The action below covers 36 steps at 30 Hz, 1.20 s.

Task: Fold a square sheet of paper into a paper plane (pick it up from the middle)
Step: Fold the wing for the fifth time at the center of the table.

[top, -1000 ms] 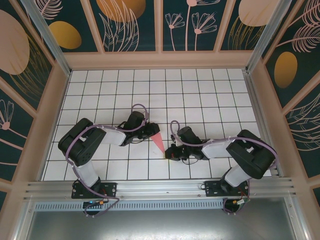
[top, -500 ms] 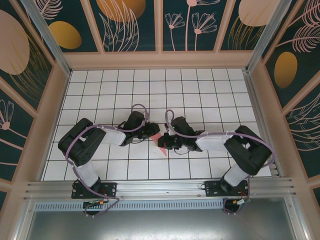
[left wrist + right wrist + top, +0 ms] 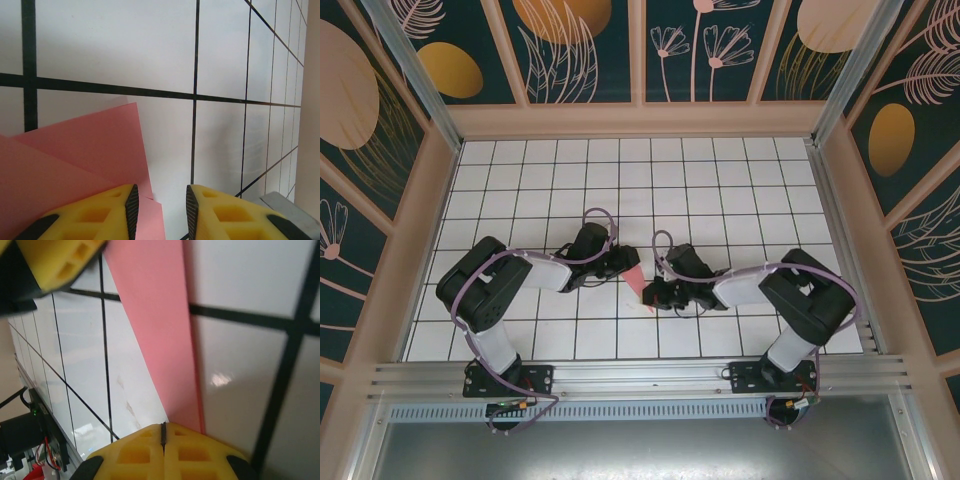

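Compared with a second ago, the right gripper [image 3: 655, 295] has travelled up and left across the white grid table [image 3: 720, 200] onto the paper plane [image 3: 634, 280], so less of the pink dart is exposed in the top view. The left gripper [image 3: 623, 267] sits where it did, at the plane's upper end.

Current state:
- Right gripper [image 3: 162, 427]: fingers fully closed, seam tight, nothing between them. The tips sit at the lower end of the pink strip [image 3: 155, 315], on or just beside its long edge.
- Left gripper [image 3: 160, 200]: jaws narrowly parted. The layered paper [image 3: 75, 160] lies under one finger [image 3: 100, 212] and its edge reaches into the gap. I cannot tell whether that finger presses it down.
- Plane: flat on the table at frame centre, between the two grippers.

Hazards I judge from here:
1. If the left finger is not pinning the sheet, any sweep by the closed right tips would drag or pivot the plane rather than sharpen its fold.
2. Tips riding the edge could catch a loose layer and buckle or tear it.
3. The grippers are near each other; a long stroke toward the upper end risks finger contact.
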Motion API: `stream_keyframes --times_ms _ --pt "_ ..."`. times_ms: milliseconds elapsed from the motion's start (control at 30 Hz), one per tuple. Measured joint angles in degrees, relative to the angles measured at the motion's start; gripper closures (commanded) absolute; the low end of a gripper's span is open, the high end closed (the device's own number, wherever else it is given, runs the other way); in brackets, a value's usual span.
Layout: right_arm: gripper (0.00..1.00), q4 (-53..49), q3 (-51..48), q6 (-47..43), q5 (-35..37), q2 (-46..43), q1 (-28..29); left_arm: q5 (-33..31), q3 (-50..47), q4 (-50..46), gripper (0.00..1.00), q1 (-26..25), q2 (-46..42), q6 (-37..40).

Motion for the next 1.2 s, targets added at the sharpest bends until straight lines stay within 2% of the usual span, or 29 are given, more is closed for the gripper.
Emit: stream_keyframes --times_ms 267,533,733,1200 --pt "0.98 -4.1 -2.1 1.0 1.0 -6.1 0.7 0.0 -0.2 0.3 0.66 0.0 0.0 0.0" --pt "0.99 -4.3 2.7 -2.3 8.6 -9.7 2.2 0.0 -0.5 1.0 0.66 0.0 -0.1 0.0" --pt "0.99 -2.2 7.5 -1.8 6.3 -3.7 0.2 0.0 -0.5 1.1 0.66 0.0 -0.1 0.0" --pt "0.99 -0.2 8.1 1.5 1.2 7.2 -1.1 0.0 -0.5 1.1 0.65 0.0 -0.1 0.0"
